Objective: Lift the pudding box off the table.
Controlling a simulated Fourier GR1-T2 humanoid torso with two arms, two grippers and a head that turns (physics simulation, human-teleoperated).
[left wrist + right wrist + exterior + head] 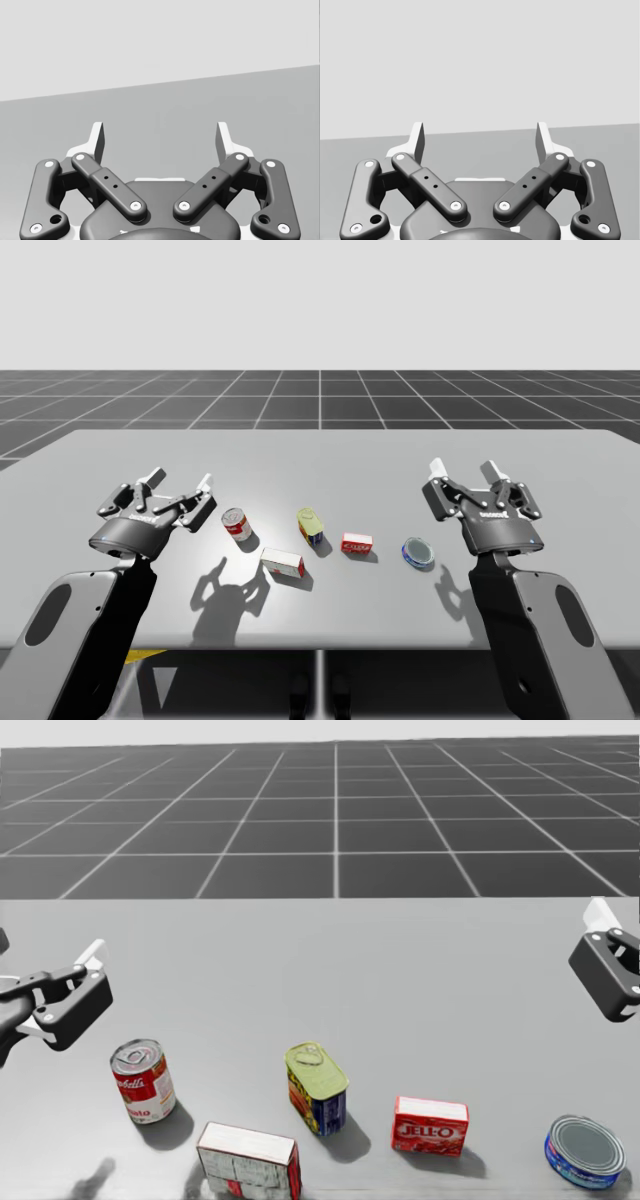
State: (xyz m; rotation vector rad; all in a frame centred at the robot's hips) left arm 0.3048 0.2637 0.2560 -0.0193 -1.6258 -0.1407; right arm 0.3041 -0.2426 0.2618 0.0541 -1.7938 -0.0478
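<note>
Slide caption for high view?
Open left gripper and open right gripper flank red can, white-red box, yellow can, red box, blue can.

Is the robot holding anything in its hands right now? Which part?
Nothing is held. My left gripper and right gripper are both open and empty.

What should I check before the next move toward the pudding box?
1. End effectors open and empty: ok, left end effector and right end effector.
2. Target picked out: cannot tell; small red box or larger red-and-white box.
3. Both boxes flat on the table: ok.
4. Room around each box: ok, neither touches a neighbour.
5. An end effector above a box: not ok, both hang out to the sides.
</note>
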